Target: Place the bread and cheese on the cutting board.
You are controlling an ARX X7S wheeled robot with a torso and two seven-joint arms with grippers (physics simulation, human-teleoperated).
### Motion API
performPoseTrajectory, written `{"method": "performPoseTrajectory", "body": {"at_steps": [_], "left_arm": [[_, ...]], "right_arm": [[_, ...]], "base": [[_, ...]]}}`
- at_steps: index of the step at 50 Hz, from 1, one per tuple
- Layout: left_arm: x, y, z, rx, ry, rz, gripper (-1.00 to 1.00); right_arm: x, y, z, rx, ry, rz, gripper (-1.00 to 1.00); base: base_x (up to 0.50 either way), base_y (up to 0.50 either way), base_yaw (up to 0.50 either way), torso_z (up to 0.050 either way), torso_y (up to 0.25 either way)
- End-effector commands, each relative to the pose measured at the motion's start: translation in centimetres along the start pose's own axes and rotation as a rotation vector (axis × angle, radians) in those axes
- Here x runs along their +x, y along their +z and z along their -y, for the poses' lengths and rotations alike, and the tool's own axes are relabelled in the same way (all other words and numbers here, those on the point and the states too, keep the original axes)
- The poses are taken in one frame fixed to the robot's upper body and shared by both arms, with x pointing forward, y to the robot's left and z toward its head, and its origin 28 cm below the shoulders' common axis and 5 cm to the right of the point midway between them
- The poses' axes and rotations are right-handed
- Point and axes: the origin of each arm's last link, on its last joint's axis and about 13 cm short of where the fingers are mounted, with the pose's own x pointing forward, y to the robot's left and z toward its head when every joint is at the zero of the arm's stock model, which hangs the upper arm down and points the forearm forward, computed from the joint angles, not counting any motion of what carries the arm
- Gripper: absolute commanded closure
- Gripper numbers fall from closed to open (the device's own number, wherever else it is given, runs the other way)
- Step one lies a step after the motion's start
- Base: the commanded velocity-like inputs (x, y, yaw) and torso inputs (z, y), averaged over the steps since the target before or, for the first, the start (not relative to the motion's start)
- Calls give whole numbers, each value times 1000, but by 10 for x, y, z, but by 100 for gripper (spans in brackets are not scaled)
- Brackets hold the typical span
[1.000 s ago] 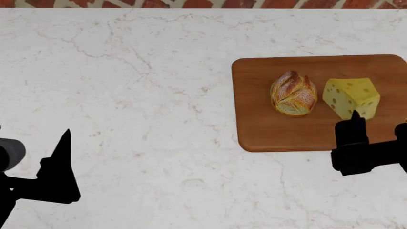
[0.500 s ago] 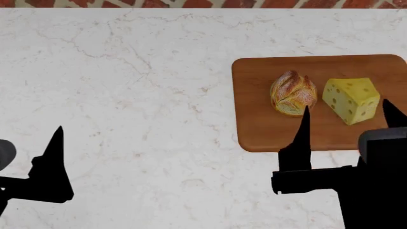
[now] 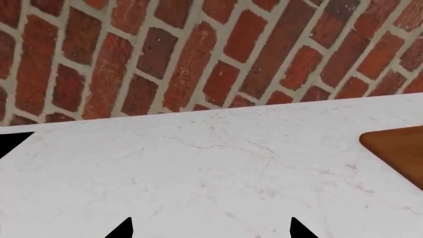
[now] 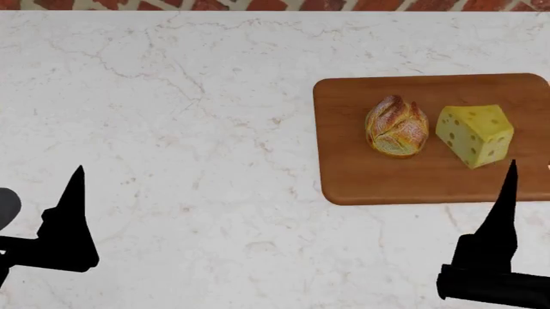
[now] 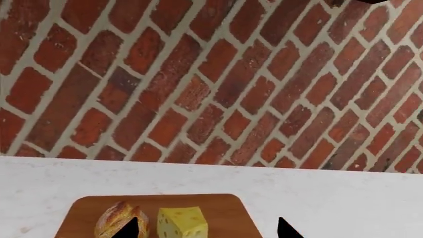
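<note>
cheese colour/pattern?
Yellow cheese with small darker round holes; clearest in the head view.

Light is bright, even and diffuse in all 3 views, with no visible source and no glare on the marble counter [image 4: 215, 129]. Around the cutting board [image 4: 361, 174] almost no cast shadow shows; the bread [image 4: 396, 126] and cheese [image 4: 474, 135] on it carry only soft shading. Renders are sharp edge to edge, without blur or distortion. Gripper parts are flat black silhouettes.
</note>
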Motion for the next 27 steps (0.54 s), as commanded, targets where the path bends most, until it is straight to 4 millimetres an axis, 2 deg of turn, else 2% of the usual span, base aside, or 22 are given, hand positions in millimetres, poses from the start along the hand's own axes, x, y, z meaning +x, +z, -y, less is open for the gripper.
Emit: {"method": "performPoseTrajectory", "body": {"at_steps": [1,6,13,22,25,27], "left_arm": [[3,-1,-3,-8,2,0,-100],[2,0,-2,-8,2,1,-100],[2,0,-3,-7,4,1,-100],[2,1,-4,-4,4,4,-100],[2,2,-4,-4,6,5,-100],[5,1,-3,8,-2,3,-100]], "right_arm": [[-12,18,15,-52,-28,24,-100],[-14,23,19,-76,-27,23,-100],[-22,11,21,-76,-31,-11,-100],[-37,7,30,-85,-54,-41,-100],[-34,8,30,-89,-37,-44,-100],[-23,14,26,-78,-5,-35,-100]], "base": [[0,0,0,0,0],[0,0,0,0,0],[0,0,0,0,0],[0,0,0,0,0],[0,0,0,0,0],[0,0,0,0,0]]}}
